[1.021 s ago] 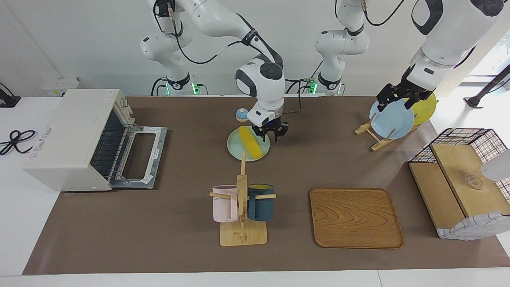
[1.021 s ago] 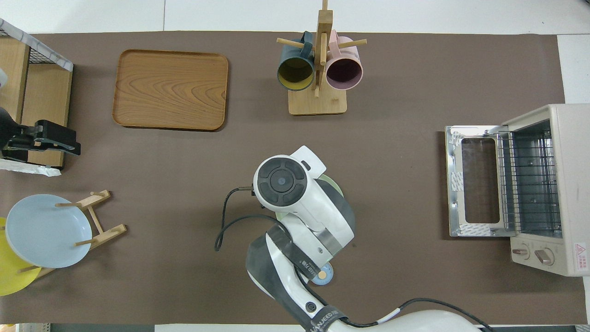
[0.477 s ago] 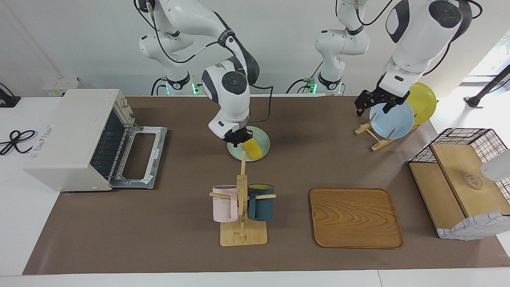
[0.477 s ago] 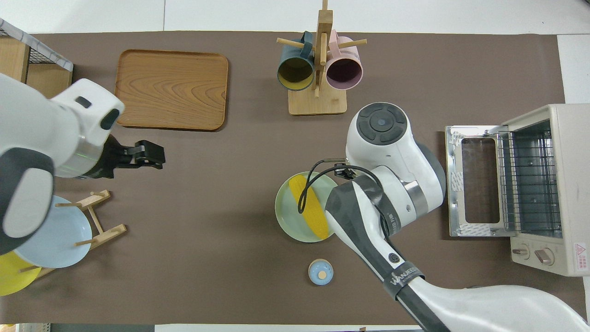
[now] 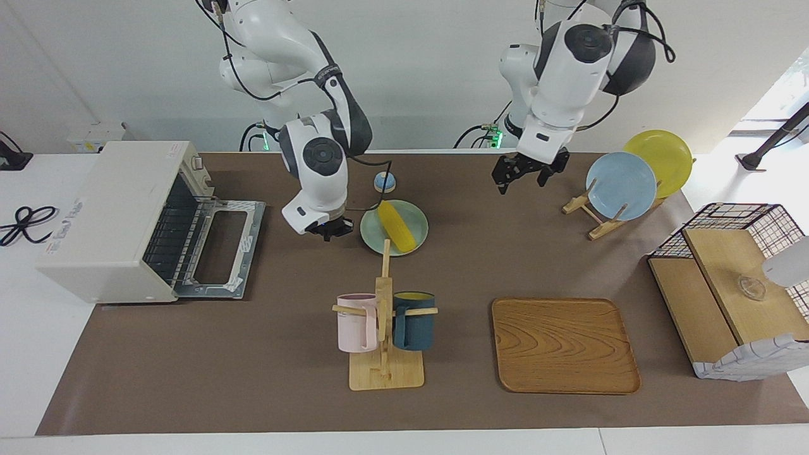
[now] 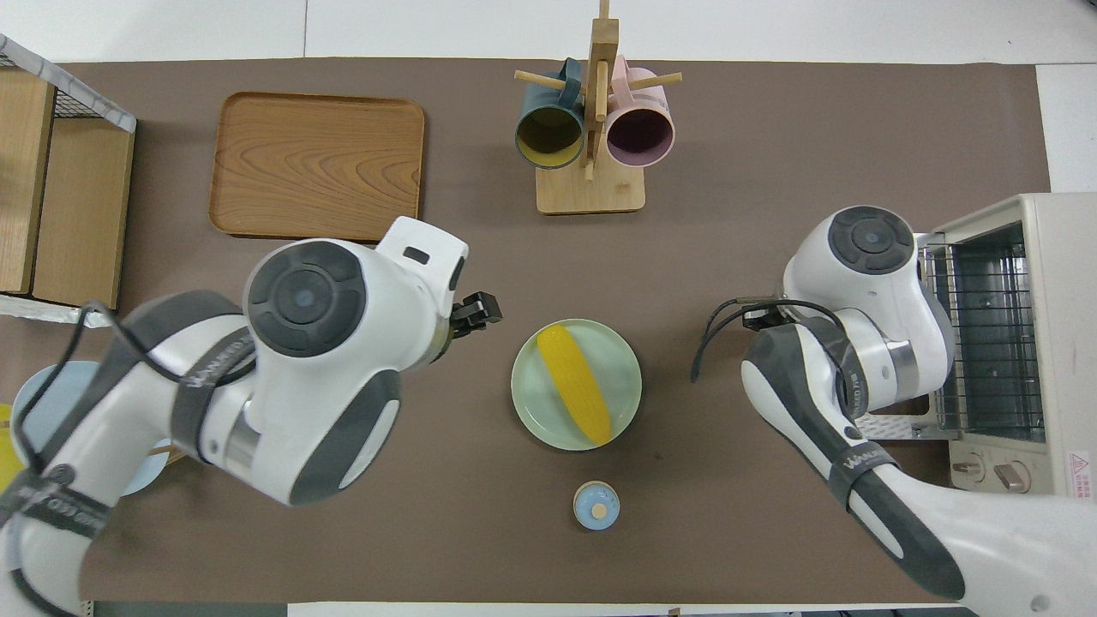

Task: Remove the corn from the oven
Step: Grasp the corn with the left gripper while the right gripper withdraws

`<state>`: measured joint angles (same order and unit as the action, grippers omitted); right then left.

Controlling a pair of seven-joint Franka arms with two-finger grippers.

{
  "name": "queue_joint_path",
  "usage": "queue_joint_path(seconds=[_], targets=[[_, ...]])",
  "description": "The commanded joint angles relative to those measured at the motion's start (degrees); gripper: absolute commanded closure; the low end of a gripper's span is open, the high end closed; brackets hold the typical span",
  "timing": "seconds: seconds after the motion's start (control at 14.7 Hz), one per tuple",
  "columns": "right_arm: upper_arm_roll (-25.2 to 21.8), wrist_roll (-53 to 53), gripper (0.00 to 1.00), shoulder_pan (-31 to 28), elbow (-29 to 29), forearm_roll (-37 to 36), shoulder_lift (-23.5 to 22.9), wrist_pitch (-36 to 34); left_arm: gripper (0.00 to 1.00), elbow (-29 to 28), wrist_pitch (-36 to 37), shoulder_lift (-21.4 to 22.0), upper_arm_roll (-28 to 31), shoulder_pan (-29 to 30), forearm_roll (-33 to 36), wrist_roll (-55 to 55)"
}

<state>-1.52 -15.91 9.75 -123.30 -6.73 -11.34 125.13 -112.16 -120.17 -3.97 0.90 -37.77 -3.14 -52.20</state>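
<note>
the oven (image 5: 120, 218) stands with its door (image 5: 221, 246) dropped flat onto the counter (image 5: 253, 366), so the rack mouth is clear, though the lowered door fills the counter just in front of it. the right gripper (image 5: 330, 230) hangs over bare counter between that door and the pale green plate (image 5: 414, 222) carrying the corn (image 5: 396, 224). the mug rack (image 5: 384, 328) stands farther from the robots than the plate, its post tip overlapping the plate's rim in the facing view. a wide bare strip lies between plate and plate stand (image 5: 594, 215)
</note>
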Motion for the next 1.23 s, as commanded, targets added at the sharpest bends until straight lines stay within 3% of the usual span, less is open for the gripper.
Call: queue_joint_path(seconds=[0.0, 0.2, 0.34, 0.68, 0.82, 1.16], targets=[[0.6, 1.3, 1.0, -1.3, -3.5, -1.9, 1.8, 2.0, 0.0, 0.8, -8.6, -6.1, 1.1, -4.7, -2.0, -6.5], [0.6, 1.3, 1.0, -2.0, -3.4, -8.0, 1.4, 1.3, 0.0, 5.6, -12.9, -15.3, 1.3, -8.2, -2.1, -11.6], [0.6, 1.6, 1.0, -2.6, -2.7, -10.6, 1.4, -0.1, 0.0, 7.0, -13.9, -19.0, 1.4, -10.0, -2.0, -14.1], [0.6, 7.5, 1.0, -2.9, 2.9, -12.7, 3.0, -10.8, 0.01, 5.7, -14.0, -19.7, 1.4, -10.7, -2.0, -15.1], [0.6, 13.2, 1.0, -5.2, 3.9, -12.7, 6.1, -14.6, 0.07, 5.8, -12.6, -19.6, 1.4, -10.9, -2.0, -15.0], [0.6, 26.7, 1.0, -12.3, 8.6, -12.2, 10.4, -21.6, 0.07, 6.0, -10.3, -19.2, 1.2, -11.4, -2.0, -14.6]])
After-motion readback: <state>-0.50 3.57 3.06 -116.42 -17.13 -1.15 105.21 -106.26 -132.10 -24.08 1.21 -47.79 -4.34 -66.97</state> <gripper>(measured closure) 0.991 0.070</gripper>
